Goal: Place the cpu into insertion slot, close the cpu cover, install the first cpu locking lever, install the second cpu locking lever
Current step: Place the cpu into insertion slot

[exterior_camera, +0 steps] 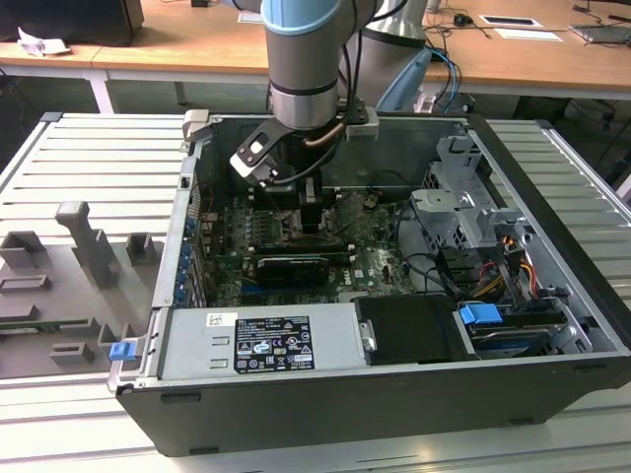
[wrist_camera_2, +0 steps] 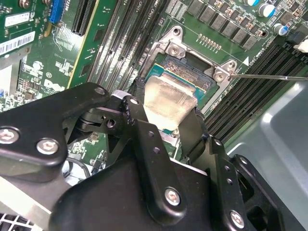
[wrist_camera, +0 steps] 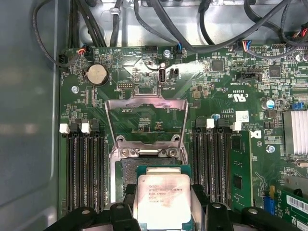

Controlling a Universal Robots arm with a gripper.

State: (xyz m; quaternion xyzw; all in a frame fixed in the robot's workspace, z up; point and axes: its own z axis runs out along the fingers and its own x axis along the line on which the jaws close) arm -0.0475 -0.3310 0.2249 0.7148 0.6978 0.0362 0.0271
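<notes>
Reading the exterior view as a clock face centred on the open computer case [exterior_camera: 296, 414], the arm [exterior_camera: 306, 59] comes in from 12 o'clock and reaches down into the case toward 11 o'clock, over the motherboard [wrist_camera: 226, 91]. The case lies on a grey ribbed surface [exterior_camera: 79, 158]. Grey fixture blocks [exterior_camera: 84, 241] stand on that surface at 9 o'clock of the case.

In both wrist views the pincer [wrist_camera_2: 163, 113] is closed just to the chip's width. One black finger [wrist_camera_2: 132, 108] presses each of two opposite edges of the cpu [wrist_camera: 161, 195]. The chip's pale metal top faces up and it hangs over the insertion slot [wrist_camera: 126, 169], covering part of the black socket. Whether it already touches the socket I cannot tell.

The cpu cover [wrist_camera: 147, 103] stands swung open, hinged at the socket's far edge from the pincer, and board shows through its window. A thin metal rod [wrist_camera_2: 269, 76] stretches away from one corner of the socket frame. Long black memory slots [wrist_camera: 84, 168] flank the socket on both sides.
</notes>
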